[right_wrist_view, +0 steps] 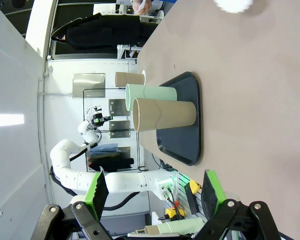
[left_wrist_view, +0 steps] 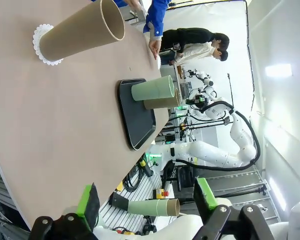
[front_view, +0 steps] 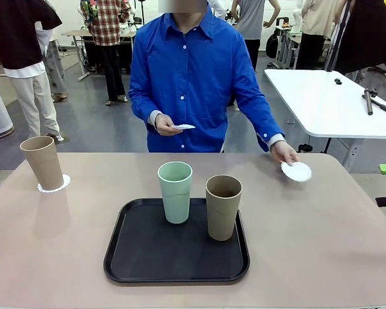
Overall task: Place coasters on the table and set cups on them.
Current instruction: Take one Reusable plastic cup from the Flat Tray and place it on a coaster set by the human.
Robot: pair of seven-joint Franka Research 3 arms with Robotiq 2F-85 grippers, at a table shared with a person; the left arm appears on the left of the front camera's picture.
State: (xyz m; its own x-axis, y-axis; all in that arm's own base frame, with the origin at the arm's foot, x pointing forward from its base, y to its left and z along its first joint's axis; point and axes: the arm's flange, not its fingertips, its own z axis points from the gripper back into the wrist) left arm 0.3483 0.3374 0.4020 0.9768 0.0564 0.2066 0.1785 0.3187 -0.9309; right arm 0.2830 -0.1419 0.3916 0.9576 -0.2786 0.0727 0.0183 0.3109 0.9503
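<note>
A tan cup stands on a white coaster at the table's far left. On a black tray in the middle stand a mint cup and a second tan cup. The person's hand lays a coaster on the table at the far right; the other hand holds one more coaster at the waist. My left gripper is open and off the table's edge, far from the cup on its coaster. My right gripper is open too, short of the tray and its tan cup.
A white rectangular table stands behind at the right, with other people farther back. Bare tabletop lies on both sides of the tray.
</note>
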